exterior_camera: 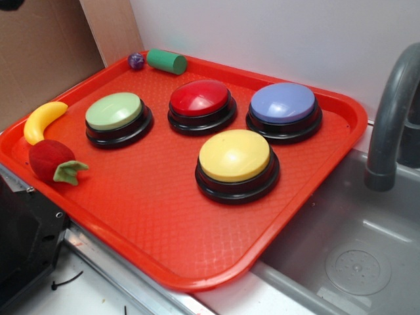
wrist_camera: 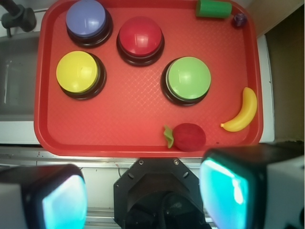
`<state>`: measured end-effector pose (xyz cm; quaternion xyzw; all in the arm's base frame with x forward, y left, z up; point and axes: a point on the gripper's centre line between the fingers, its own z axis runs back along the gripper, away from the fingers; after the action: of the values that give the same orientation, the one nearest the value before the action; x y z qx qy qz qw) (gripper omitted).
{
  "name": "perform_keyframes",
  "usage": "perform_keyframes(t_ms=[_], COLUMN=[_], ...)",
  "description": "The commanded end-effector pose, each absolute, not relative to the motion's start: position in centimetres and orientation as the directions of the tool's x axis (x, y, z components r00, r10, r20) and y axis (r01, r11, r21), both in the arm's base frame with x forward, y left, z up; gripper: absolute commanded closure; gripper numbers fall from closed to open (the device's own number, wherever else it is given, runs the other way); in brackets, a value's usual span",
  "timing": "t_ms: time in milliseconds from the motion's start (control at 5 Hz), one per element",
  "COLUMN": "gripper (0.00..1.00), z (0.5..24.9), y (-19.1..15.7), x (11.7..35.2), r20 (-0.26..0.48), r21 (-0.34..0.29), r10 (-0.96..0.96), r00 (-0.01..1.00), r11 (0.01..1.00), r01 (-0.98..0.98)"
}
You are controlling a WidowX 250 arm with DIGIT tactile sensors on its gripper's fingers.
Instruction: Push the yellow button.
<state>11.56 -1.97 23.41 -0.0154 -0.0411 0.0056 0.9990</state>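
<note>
A red tray [exterior_camera: 315,167] holds four big round buttons. The yellow button [exterior_camera: 234,156] sits near the middle of the tray, on the side closest to the grey sink [exterior_camera: 341,256]. The blue button [exterior_camera: 283,104], the red button [exterior_camera: 199,98] and the green button [exterior_camera: 113,111] stand in a row behind it. A toy banana [exterior_camera: 43,120] and a toy strawberry [exterior_camera: 52,160] lie by the tray's edge past the green button. The gripper [wrist_camera: 143,193] hangs high above the tray, touching nothing, its fingers [wrist_camera: 224,191] spread wide apart.

Legible text, labels, brands, numbers, signs: none in either view. Nothing readable on buttons, tray or toy items.
</note>
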Motion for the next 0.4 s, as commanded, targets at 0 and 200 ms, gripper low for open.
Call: perform_keyframes(t_ms=[0, 200], gripper=[0.00, 0.00], z=[23.4, 19.0], y=[-2.0, -7.0], x=[11.6, 16.6], r20=[0.082, 0.093], r21=[-0.031, -0.009], r10=[0.012, -0.236], r00=[0.997, 0.967], r11=[0.999, 0.971], r01=[-0.010, 0.238])
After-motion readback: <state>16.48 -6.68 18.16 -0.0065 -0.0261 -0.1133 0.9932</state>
